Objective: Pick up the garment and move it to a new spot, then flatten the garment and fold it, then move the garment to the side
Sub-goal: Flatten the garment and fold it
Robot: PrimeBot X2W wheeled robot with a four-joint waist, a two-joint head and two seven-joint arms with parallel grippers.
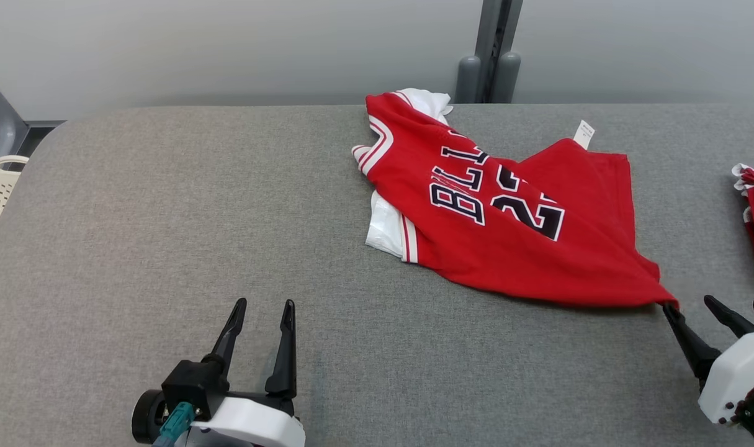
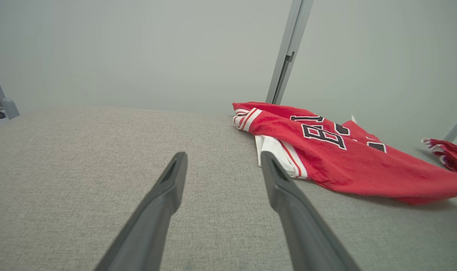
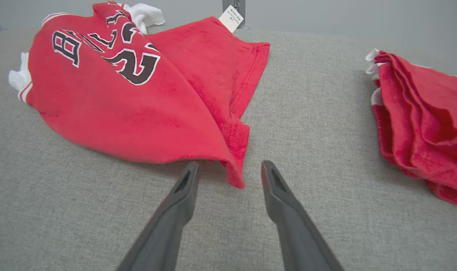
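Crumpled red basketball jersey lies on the grey fabric worktop, one corner loose between the parted right jaws; left jaws gape, well apart from it — relocation seems done; flattening next calls for gripping both corners.

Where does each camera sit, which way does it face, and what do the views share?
Head view: on the head, looking down at the table and jersey; left gripper and right gripper show at the bottom.
Left wrist view: along open fingers toward the jersey.
Right wrist view: along open fingers straddling the jersey's corner.
Shared: the jersey.
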